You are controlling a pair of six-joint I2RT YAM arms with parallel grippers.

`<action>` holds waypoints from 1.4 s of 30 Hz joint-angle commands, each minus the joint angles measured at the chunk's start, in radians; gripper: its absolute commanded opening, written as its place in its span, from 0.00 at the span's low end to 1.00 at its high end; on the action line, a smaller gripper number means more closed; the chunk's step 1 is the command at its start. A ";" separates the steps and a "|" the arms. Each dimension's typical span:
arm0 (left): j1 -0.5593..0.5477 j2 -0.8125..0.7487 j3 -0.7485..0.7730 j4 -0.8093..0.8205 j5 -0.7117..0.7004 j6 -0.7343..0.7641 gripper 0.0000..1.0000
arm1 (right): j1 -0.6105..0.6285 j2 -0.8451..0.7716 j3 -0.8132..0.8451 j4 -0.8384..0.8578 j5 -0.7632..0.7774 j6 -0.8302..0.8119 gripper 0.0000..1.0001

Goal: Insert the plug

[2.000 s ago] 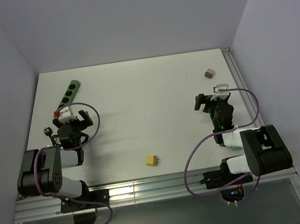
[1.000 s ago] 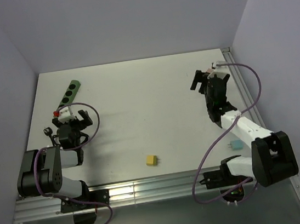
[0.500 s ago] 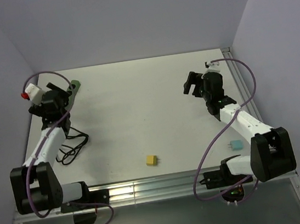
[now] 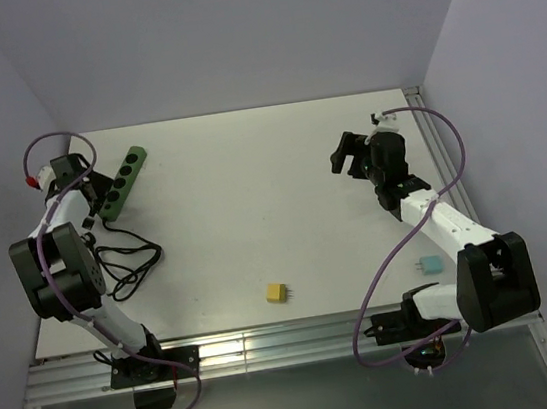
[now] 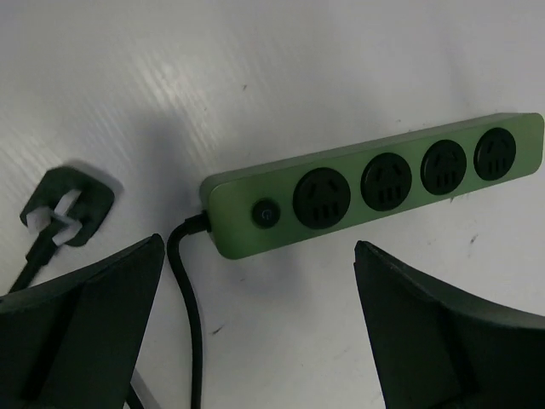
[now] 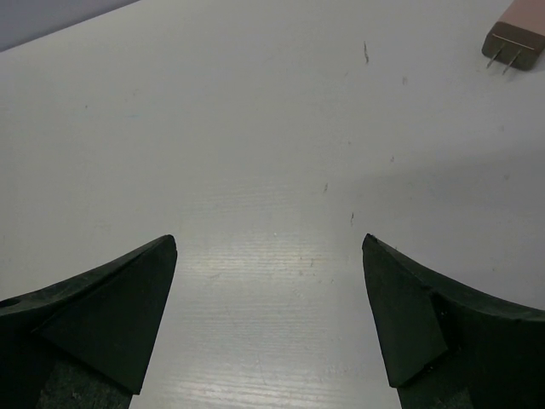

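White table point(image 4: 251, 187): left hand point(image 5: 260, 256), right hand point(image 6: 268, 243) spread, empty; brown plug point(image 6: 513, 38) clipped at frame corner.

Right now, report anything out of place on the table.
Nothing damaged or spilled. The green four-socket power strip lies diagonally with all sockets empty, its black cord plug loose beside it. A yellow plug, a teal plug and a brown plug lie scattered apart.
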 commanded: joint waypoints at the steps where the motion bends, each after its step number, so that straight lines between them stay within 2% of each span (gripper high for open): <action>1: 0.023 -0.011 0.020 -0.057 0.101 -0.186 0.99 | 0.008 -0.002 0.003 0.031 -0.018 0.009 0.96; 10: 0.033 0.002 -0.094 0.037 0.210 -0.569 0.99 | 0.008 0.008 0.009 0.028 -0.017 0.023 0.96; 17: 0.012 -0.031 -0.187 0.109 0.147 -0.879 1.00 | 0.017 -0.021 -0.005 0.041 -0.020 0.031 0.95; 20: -0.005 -0.005 -0.139 0.071 0.144 -0.973 0.99 | 0.032 -0.029 -0.005 0.040 -0.011 0.024 0.95; 22: -0.005 0.038 -0.102 -0.014 0.160 -1.057 1.00 | 0.040 -0.032 -0.005 0.037 0.000 0.021 0.95; 28: -0.034 0.074 -0.002 -0.064 0.120 -1.156 0.99 | 0.046 -0.040 -0.012 0.042 0.009 0.023 0.95; 31: -0.037 0.119 0.122 -0.173 0.121 -1.168 1.00 | 0.057 -0.041 -0.008 0.040 0.024 0.020 0.95; 42: -0.017 0.226 0.248 -0.314 0.110 -1.213 1.00 | 0.090 -0.095 -0.028 0.048 0.075 0.006 0.94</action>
